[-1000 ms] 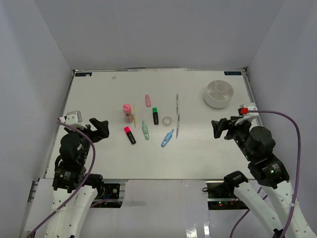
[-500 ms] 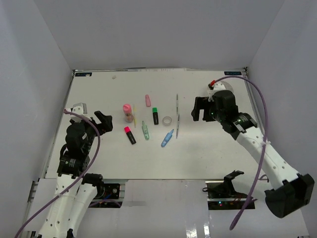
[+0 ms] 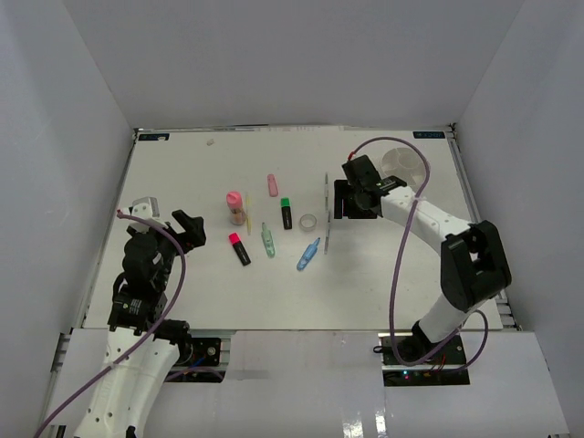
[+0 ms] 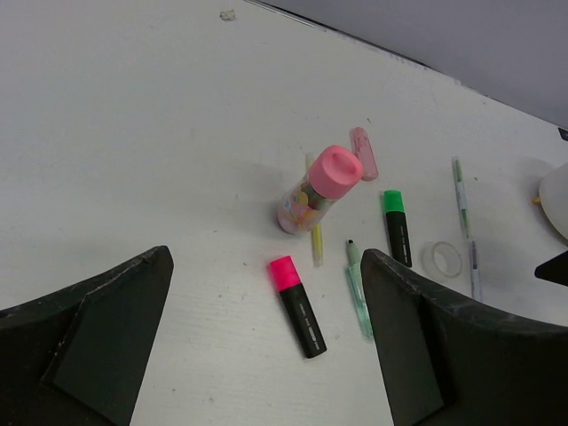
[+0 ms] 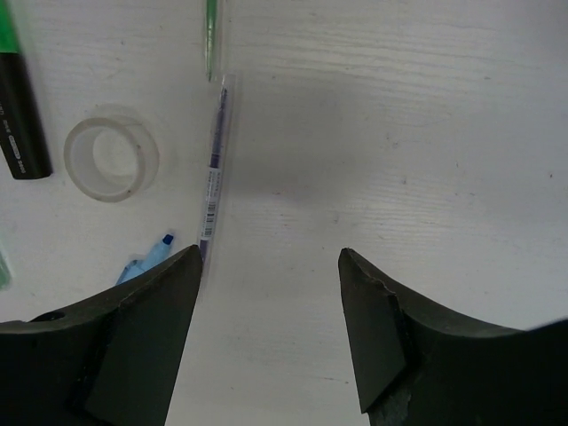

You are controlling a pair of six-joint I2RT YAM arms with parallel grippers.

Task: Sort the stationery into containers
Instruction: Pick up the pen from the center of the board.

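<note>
Stationery lies just where it lay a second ago, in a loose cluster at mid-table [image 3: 182,164]; what has changed is the right arm [image 3: 422,215], which was drawn back near the table's right edge and now reaches in to the cluster's right side, its body and cable [image 3: 401,265] crossing the white tub [image 3: 412,157] that stood fully in view before; the left arm [image 3: 137,274] has crept a little nearer the items.

Right gripper [image 5: 268,257] has its fingers [image 5: 142,337] spread, with only bare table between them; a thin pencil [image 5: 212,169] lies just beside the tip of the finger at the left of the wrist view, outside the gap; beyond it come the tape ring [image 5: 111,165], the blue pen [image 5: 142,264] and the green-capped highlighter [image 5: 19,124].

Left gripper [image 4: 266,259] also stands wide apart, holding nothing; the pink-capped highlighter [image 4: 298,306] shows between its fingers, on the table ahead of them; farther off are the green pen [image 4: 358,288], the glue stick [image 4: 318,188] and, just behind that, the pink eraser [image 4: 364,153]; the tub sits well apart at the far right.
</note>
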